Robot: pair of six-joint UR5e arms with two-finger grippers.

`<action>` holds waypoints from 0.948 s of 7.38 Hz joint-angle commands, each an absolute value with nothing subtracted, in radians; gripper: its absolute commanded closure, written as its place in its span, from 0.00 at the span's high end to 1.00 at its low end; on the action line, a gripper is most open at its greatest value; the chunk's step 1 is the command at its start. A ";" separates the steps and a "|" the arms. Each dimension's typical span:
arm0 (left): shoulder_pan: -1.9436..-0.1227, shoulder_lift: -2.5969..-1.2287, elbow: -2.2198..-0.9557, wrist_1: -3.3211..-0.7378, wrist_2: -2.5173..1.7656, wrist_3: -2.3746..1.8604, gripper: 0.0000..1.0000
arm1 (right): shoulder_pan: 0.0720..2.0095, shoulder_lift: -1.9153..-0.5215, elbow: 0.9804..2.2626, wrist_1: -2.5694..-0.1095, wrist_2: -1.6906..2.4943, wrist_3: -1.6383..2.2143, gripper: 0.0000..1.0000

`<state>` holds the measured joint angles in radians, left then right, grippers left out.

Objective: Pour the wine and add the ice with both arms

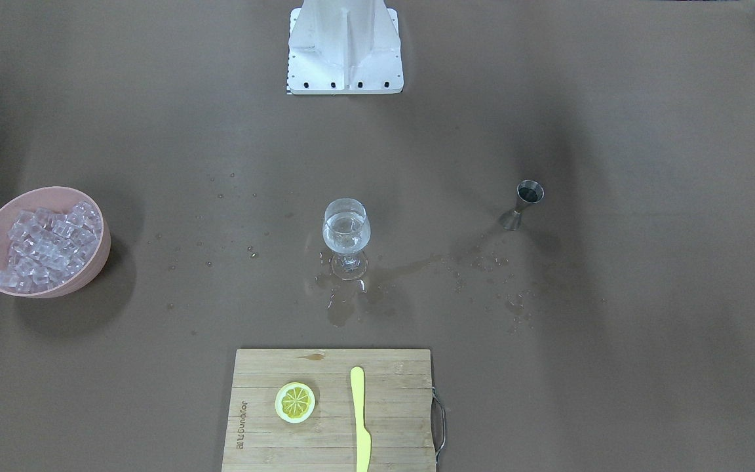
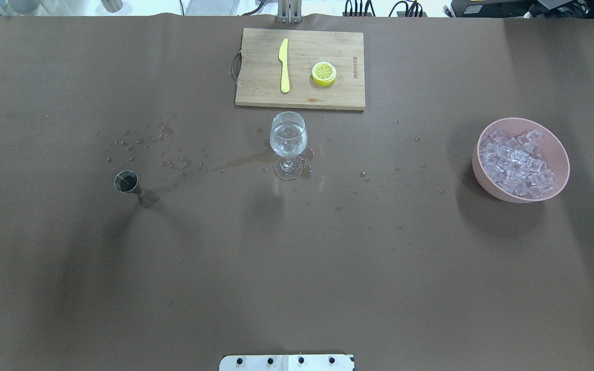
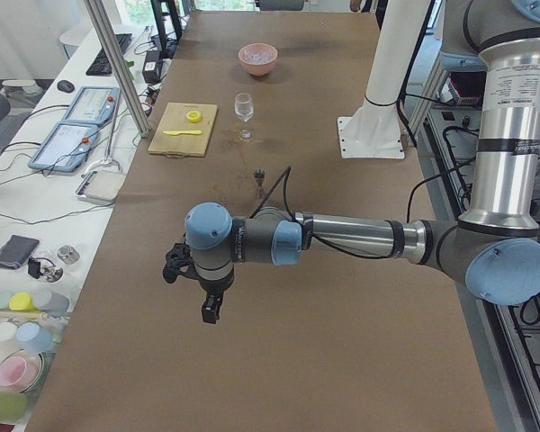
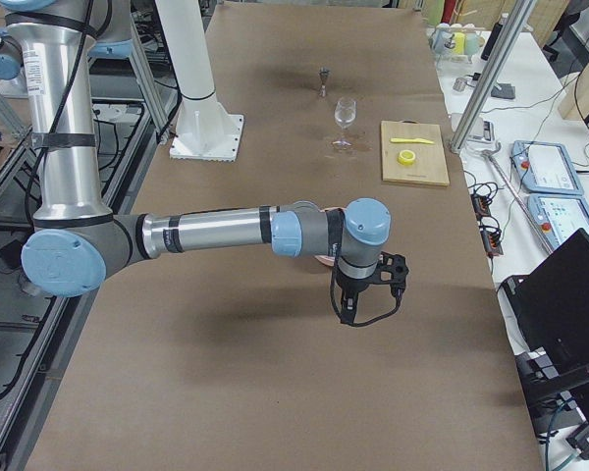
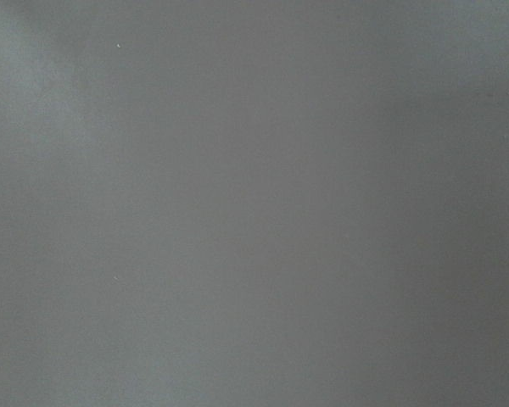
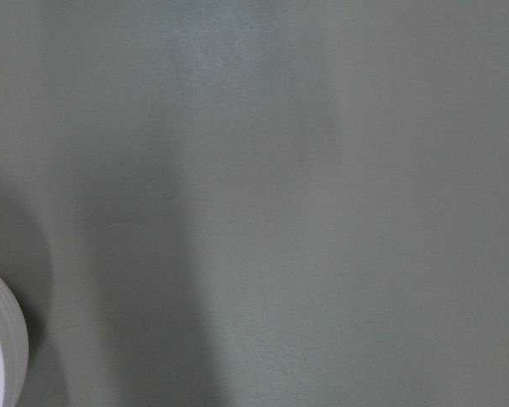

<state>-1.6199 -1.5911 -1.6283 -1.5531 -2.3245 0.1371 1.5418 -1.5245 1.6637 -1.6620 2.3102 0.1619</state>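
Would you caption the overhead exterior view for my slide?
Wine glass of clear liquid amid spills; jigger left, bowl of ice right, cutting board, lemon slice, knife beyond.

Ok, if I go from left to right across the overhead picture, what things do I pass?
metal jigger → wine glass → lemon slice → pink bowl of ice. The knife and board overlap the glass, so they are left out.

A bamboo cutting board [image 2: 257, 77] with a metal handle [image 2: 234, 65] is laid flat on the brown table cover [image 2: 297, 283] at the operators' edge. A round lemon slice [image 2: 324, 73] and a yellow knife [image 2: 284, 67] are set on it, apart from each other. Beyond the table — on a white side bench [image 3: 36, 207] — a keyboard [image 3: 106, 56] is seen.
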 commanded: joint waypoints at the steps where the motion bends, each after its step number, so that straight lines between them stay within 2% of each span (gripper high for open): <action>1: -1.618 -1.591 -1.628 -1.554 -2.325 0.138 0.98 | 1.542 -1.529 1.661 -1.663 2.310 0.147 1.00; 7: -1.621 -1.598 -1.626 -1.562 -2.326 0.143 0.98 | 1.542 -1.540 1.663 -1.663 2.312 0.087 1.00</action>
<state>-1.6213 -1.5937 -1.6268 -1.5583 -2.3254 0.1394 1.5417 -1.5389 1.6595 -1.6628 2.3112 0.0924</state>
